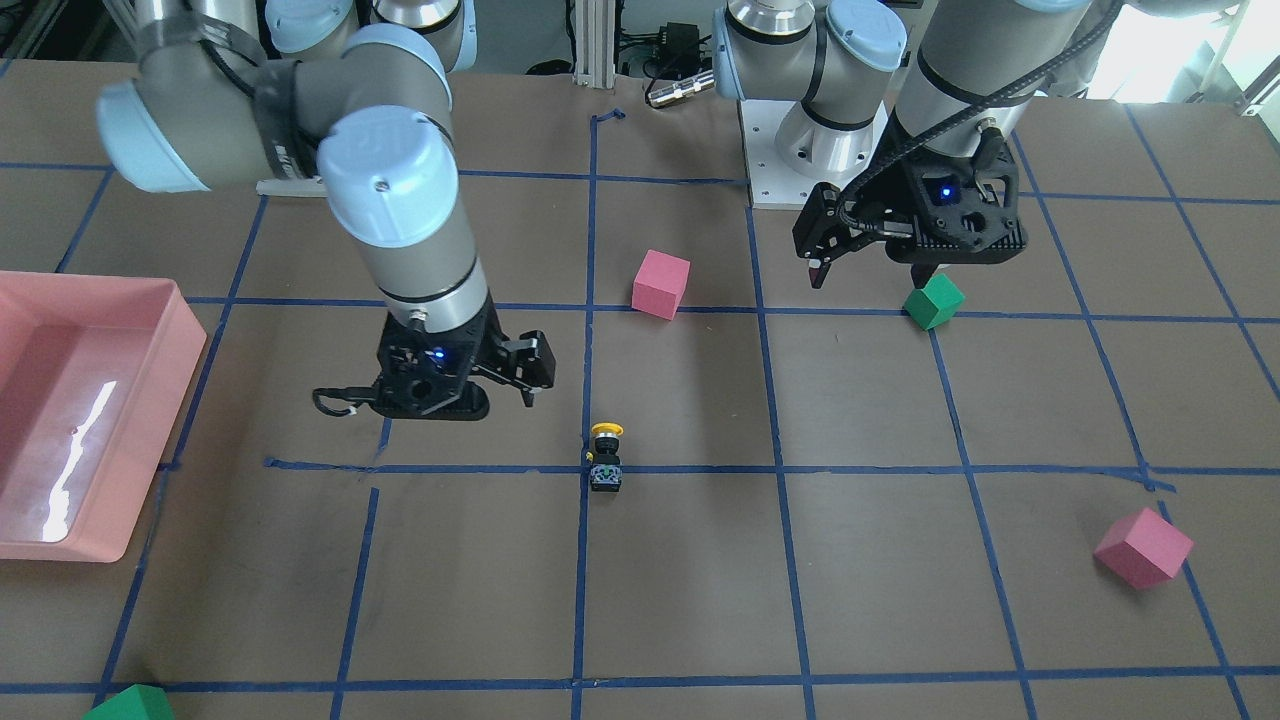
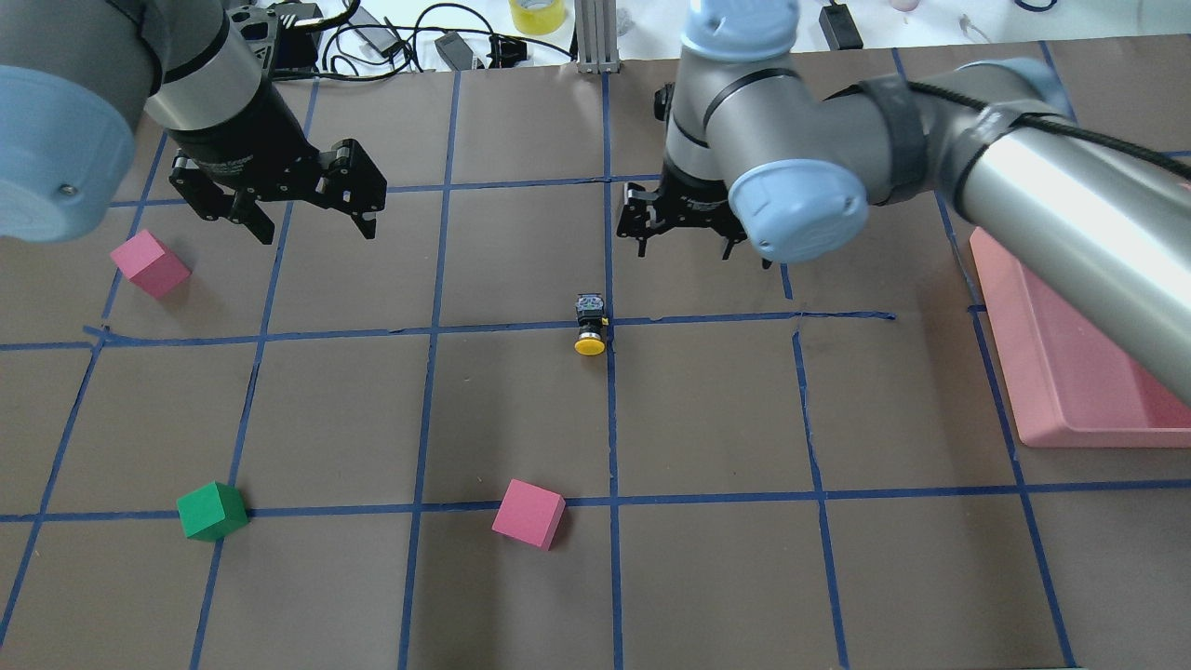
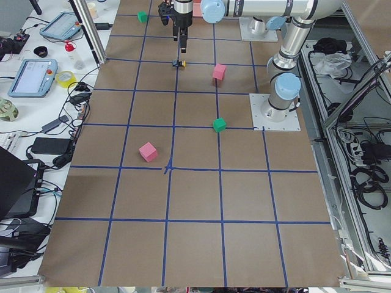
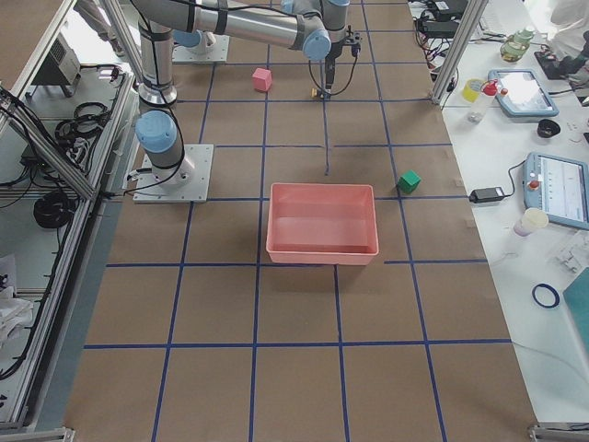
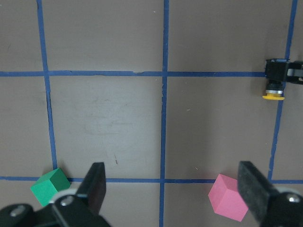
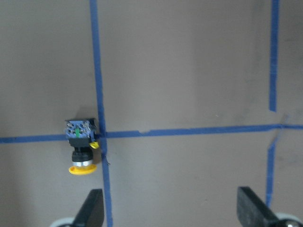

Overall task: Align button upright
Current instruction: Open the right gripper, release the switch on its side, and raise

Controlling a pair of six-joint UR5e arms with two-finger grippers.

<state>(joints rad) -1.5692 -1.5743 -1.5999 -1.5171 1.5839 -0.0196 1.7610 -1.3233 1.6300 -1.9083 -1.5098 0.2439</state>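
The button (image 2: 589, 326) lies on its side on a blue tape crossing at mid-table, its yellow cap toward the robot and its black body and marked base away. It also shows in the front view (image 1: 605, 460), the left wrist view (image 5: 276, 82) and the right wrist view (image 6: 80, 146). My right gripper (image 2: 700, 249) hangs open and empty above the table, just beyond the button; its fingers (image 6: 92, 208) frame bare table. My left gripper (image 2: 316, 223) is open and empty, well to the button's left.
A pink cube (image 2: 149, 263) sits at the left. A green cube (image 2: 212, 510) and another pink cube (image 2: 528, 513) sit nearer the robot. A pink bin (image 2: 1051, 372) stands at the right. Another green cube (image 1: 130, 705) lies at the far edge.
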